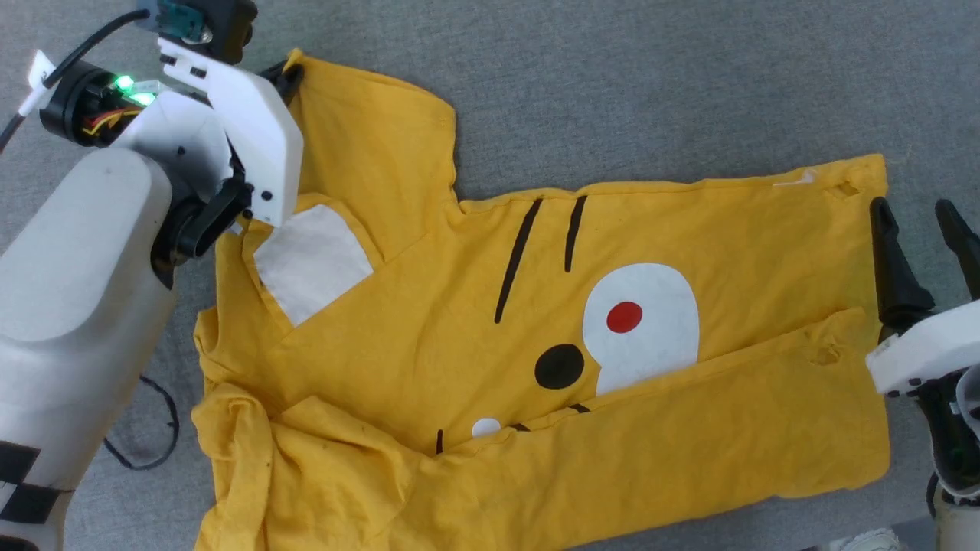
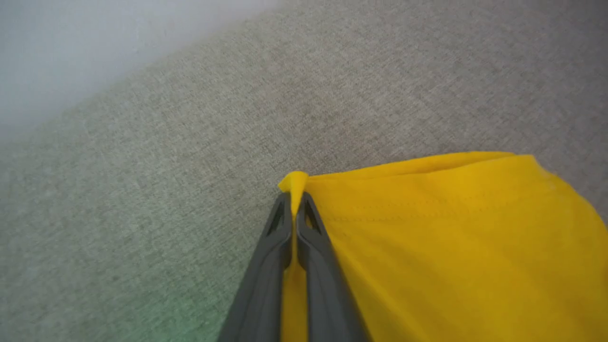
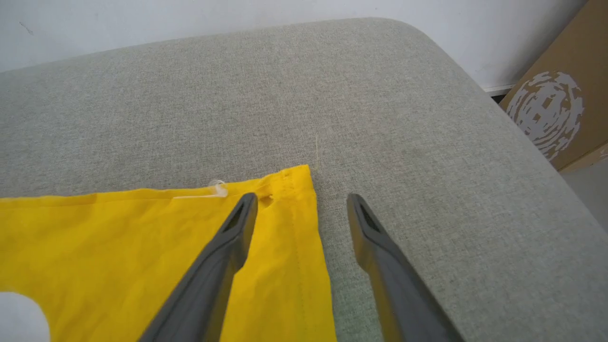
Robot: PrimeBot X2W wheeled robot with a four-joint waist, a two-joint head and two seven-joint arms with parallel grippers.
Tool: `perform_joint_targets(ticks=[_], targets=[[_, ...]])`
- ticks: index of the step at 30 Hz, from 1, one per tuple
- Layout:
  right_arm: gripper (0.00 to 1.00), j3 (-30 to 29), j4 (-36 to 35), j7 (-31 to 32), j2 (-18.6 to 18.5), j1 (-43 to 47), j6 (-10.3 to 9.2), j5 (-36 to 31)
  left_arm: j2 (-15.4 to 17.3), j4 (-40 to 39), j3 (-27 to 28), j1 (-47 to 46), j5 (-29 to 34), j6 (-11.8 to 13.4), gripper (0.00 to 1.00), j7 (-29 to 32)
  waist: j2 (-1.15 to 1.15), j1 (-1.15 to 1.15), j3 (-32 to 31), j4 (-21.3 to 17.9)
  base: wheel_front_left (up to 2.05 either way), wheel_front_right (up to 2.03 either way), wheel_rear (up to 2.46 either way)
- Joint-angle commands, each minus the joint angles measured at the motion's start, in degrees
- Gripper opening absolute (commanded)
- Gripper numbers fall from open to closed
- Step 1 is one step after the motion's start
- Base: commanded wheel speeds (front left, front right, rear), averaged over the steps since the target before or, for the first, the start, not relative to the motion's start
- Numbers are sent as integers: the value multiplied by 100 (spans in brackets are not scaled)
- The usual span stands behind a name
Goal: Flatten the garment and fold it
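While the left gripper (image 2: 294, 198) pinches the garment's (image 1: 429, 306) corner, the right gripper (image 3: 301, 200) gapes astride its hem.

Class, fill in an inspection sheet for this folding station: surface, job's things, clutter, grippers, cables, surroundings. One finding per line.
surface: grey woven cushion, rounded corner.
job's things: yellow garment lying print up, near edge folded over the print, bunched at the robot's left.
clutter: nothing seen.
grippers: left gripper shut on a sleeve corner; right gripper open, straddling the hem corner.
cables: black cable looped on the cushion beside the left arm.
surroundings: white wall, cardboard box beyond the cushion.
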Motion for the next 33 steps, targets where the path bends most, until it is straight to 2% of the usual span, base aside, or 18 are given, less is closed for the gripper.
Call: perform_joint_targets(ticks=[1, 8, 14, 20, 25, 26, 27, 28, 33], targets=[[100, 13, -42, 51, -82, -144, -11, 36, 15, 107, 2, 54, -21, 81, 0, -45, 0, 0, -44, 40, 0, 0, 0], [100, 154, -135, 601, -631, -651, -11, 159, -36, 122, 60, 167, -93, 105, 0, -315, 0, 0, -244, 222, 0, 0, 0], [100, 136, 401, 1526, -1105, -1056, -11, 279, -113, 69, 51, 200, -138, 129, 0, -389, 0, 0, -261, 422, 0, 0, 0], [100, 143, 856, 2061, -1291, -1132, -11, 381, -156, 30, 36, 209, -155, 162, 0, -416, 0, 0, -185, 552, 0, 0, 0], [100, 245, 1150, 2288, -1277, -1108, -11, 514, -172, 20, 31, 217, -177, 192, 0, -423, 0, 0, -128, 617, 0, 0, 0], [96, 234, 1212, 2345, -1236, -1106, -11, 559, -170, 19, 30, 218, -181, 197, 0, -422, 0, 0, -123, 623, 0, 0, 0], [40, 229, 1268, 2424, -1187, -1105, -11, 615, -167, 19, 30, 219, -185, 203, 0, -418, 0, 0, -120, 627, 0, 0, 0], [0, 214, 1310, 2494, -1144, -1112, -11, 669, -162, 19, 28, 219, -188, 207, 0, -413, 0, 0, -117, 628, 0, 0, 0], [0, 103, 1373, 2473, -1112, -1207, -11, 621, -155, 5, 59, 216, -204, 236, 0, -489, 0, 0, -154, 637, 0, 0, 0]])
